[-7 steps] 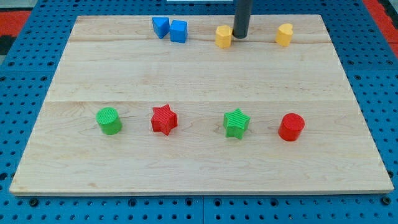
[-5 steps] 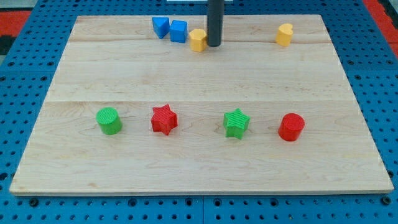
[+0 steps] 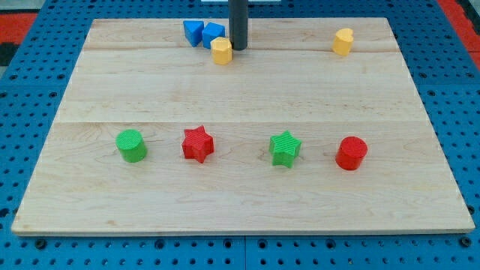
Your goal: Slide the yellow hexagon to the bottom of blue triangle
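The yellow hexagon [image 3: 221,51] sits near the board's top edge, touching the lower right of a blue cube [image 3: 213,34]. The blue triangle [image 3: 193,31] lies just left of that cube, up and to the left of the hexagon. My tip [image 3: 238,48] stands right against the hexagon's right side, the dark rod rising out of the view's top and standing just right of the cube.
A yellow heart-like block [image 3: 343,41] sits at the top right. Across the lower half lie a green cylinder [image 3: 132,145], a red star [image 3: 198,144], a green star [image 3: 285,148] and a red cylinder [image 3: 351,153]. The wooden board [image 3: 240,97] lies on a blue pegboard.
My tip has moved to the view's left, pushing the yellow hexagon leftward along the top until it meets the blue cube. The cube has been nudged and turned a little; the other blocks have not moved.
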